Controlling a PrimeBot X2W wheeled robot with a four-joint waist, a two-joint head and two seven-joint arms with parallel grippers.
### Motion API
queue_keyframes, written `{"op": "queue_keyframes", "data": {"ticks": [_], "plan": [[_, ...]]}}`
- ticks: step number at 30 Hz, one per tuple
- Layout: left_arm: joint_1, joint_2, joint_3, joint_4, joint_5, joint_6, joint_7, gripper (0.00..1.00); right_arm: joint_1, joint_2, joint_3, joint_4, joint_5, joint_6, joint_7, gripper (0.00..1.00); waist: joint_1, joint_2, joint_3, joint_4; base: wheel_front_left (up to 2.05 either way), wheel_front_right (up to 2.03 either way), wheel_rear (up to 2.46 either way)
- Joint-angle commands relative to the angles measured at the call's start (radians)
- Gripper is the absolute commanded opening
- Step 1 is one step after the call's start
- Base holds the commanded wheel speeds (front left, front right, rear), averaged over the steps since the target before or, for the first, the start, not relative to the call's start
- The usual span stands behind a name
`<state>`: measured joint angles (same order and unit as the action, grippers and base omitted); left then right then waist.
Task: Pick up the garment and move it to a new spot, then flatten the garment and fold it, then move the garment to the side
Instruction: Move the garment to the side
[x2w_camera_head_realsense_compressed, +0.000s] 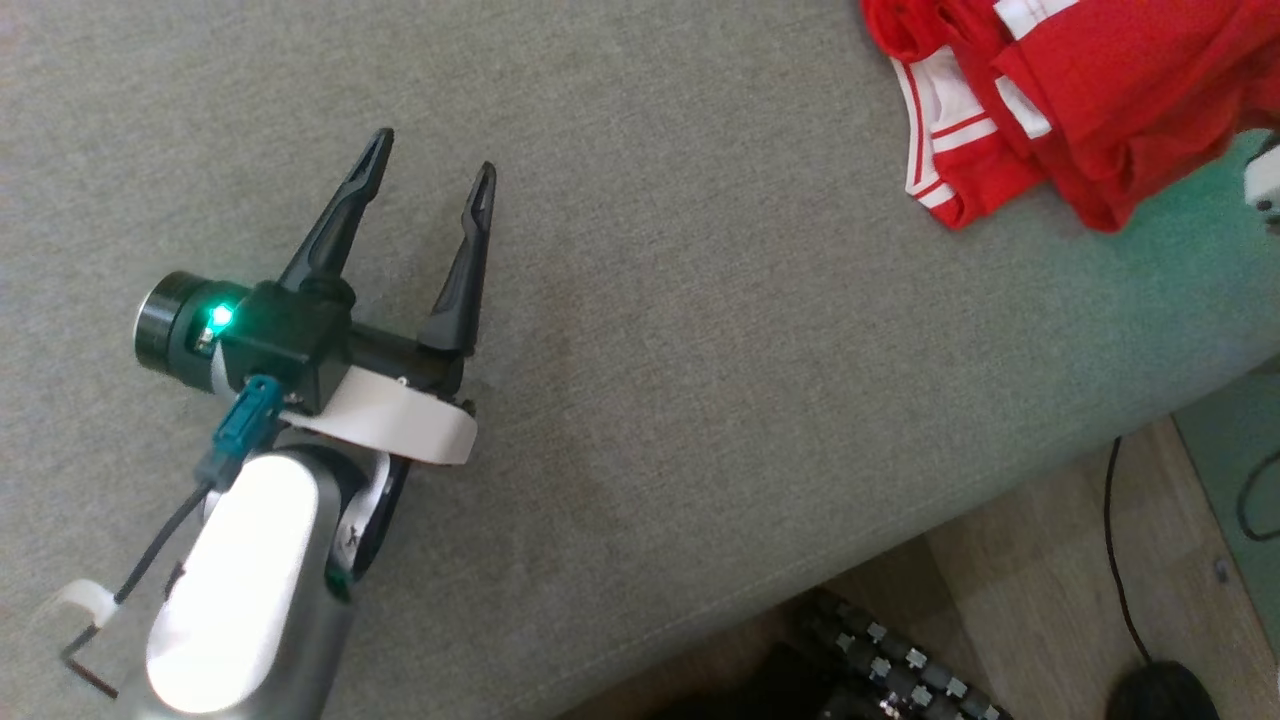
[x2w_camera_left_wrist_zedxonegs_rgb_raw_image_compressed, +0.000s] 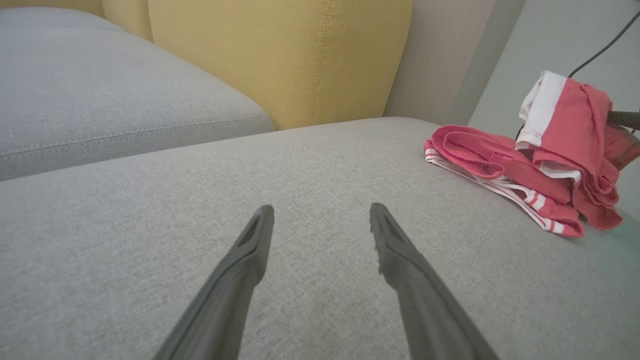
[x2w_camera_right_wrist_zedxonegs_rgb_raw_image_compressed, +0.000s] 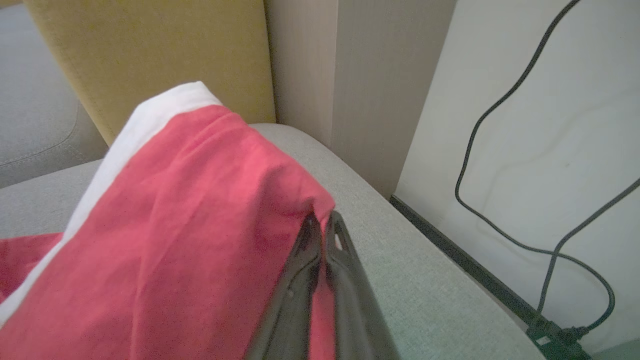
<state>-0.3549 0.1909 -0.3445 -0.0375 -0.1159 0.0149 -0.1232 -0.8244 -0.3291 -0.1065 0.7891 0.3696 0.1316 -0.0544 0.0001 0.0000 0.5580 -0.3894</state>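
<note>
The garment (x2w_camera_head_realsense_compressed: 1070, 100) is red with white trim, crumpled at the far right of the grey sofa seat (x2w_camera_head_realsense_compressed: 700, 330). In the left wrist view the garment (x2w_camera_left_wrist_zedxonegs_rgb_raw_image_compressed: 550, 165) has one part lifted up off the seat. My right gripper (x2w_camera_right_wrist_zedxonegs_rgb_raw_image_compressed: 322, 220) is shut, its fingertips pinching the edge of the red cloth (x2w_camera_right_wrist_zedxonegs_rgb_raw_image_compressed: 200, 225), which hangs over its left side. My left gripper (x2w_camera_head_realsense_compressed: 435, 165) is open over bare seat, well to the left of the garment, nothing between its fingers (x2w_camera_left_wrist_zedxonegs_rgb_raw_image_compressed: 255, 235).
Yellow back cushions (x2w_camera_left_wrist_zedxonegs_rgb_raw_image_compressed: 280, 55) stand behind the seat, with a second grey seat cushion (x2w_camera_left_wrist_zedxonegs_rgb_raw_image_compressed: 100, 100) beside them. The seat's front edge drops to a wooden floor (x2w_camera_head_realsense_compressed: 1050, 590) with black cables (x2w_camera_head_realsense_compressed: 1115, 560). A pale wall with cables (x2w_camera_right_wrist_zedxonegs_rgb_raw_image_compressed: 525, 150) lies past the sofa's end.
</note>
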Motion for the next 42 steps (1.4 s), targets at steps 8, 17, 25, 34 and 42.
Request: {"op": "queue_keyframes", "data": {"ticks": [8,17,25,34,42], "plan": [[-0.057,0.022,-0.001,-0.051,0.013,-0.019,0.016,1.00,-0.108,0.008,0.002,0.146,0.016,-0.001,-0.036,0.00,-0.0001,0.0000,0.053,0.011,0.00,0.00,0.00],[-0.065,0.016,-0.005,-0.032,0.000,-0.015,-0.009,1.00,-0.147,0.005,0.023,0.266,0.013,-0.001,-0.109,1.00,-0.0001,0.0000,0.063,0.046,0.00,0.00,0.00],[-0.038,0.004,0.010,0.010,-0.026,0.008,-0.063,1.00,-0.031,0.010,0.065,0.115,0.010,-0.001,-0.196,1.00,-0.0001,0.0000,-0.001,0.109,0.00,0.00,0.00],[0.024,-0.008,0.040,0.036,-0.064,0.039,-0.102,1.00,0.237,0.103,0.029,-0.284,-0.064,-0.001,-0.198,1.00,-0.0001,0.0000,-0.101,0.166,0.00,0.00,0.00],[0.104,-0.016,0.081,0.049,-0.098,0.076,-0.124,1.00,0.498,0.239,0.074,-0.693,-0.177,-0.001,-0.058,1.00,-0.0001,0.0000,-0.210,0.230,0.00,0.00,0.00]]}}
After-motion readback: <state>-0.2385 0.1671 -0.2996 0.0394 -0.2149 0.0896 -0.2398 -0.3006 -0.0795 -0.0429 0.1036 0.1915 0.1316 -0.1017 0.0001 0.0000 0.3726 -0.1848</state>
